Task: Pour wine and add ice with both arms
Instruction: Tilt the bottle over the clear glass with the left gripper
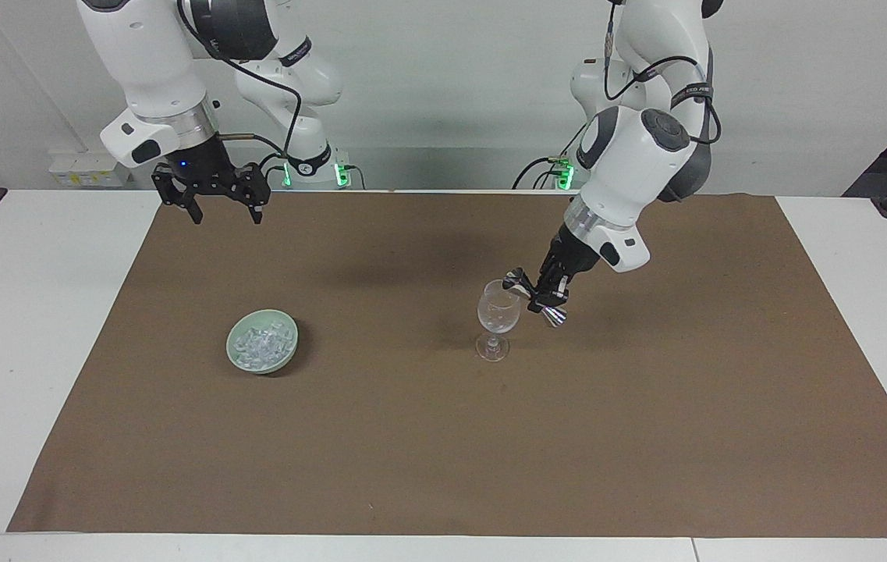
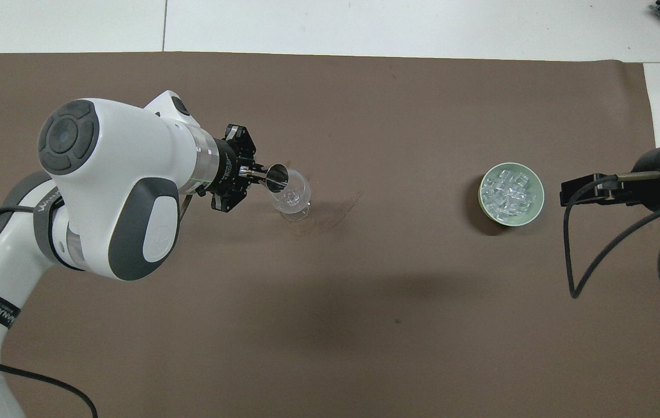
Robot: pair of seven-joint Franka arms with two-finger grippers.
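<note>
The left gripper (image 1: 543, 297) is clamped shut on a small metal jigger (image 1: 522, 282), tilted so that one cup leans over the rim of the glass (image 1: 498, 311); in the overhead view the jigger's (image 2: 276, 176) mouth overlaps the glass's (image 2: 291, 194) rim on the side toward the left arm's end of the table. The glass stands upright on the brown mat (image 1: 443, 437). The right gripper (image 1: 221, 209) hangs with its fingers spread wide and nothing between them, over the right arm's end of the mat, well apart from the glass, where the right arm waits. The ice (image 1: 260, 343) lies heaped in a pale green bowl (image 1: 289, 345), well away from the glass toward the right arm's end and slightly farther from the robots than it. In the overhead view the right gripper (image 2: 580, 190) sits just beside the bowl (image 2: 534, 212) with its ice (image 2: 507, 191).
</note>
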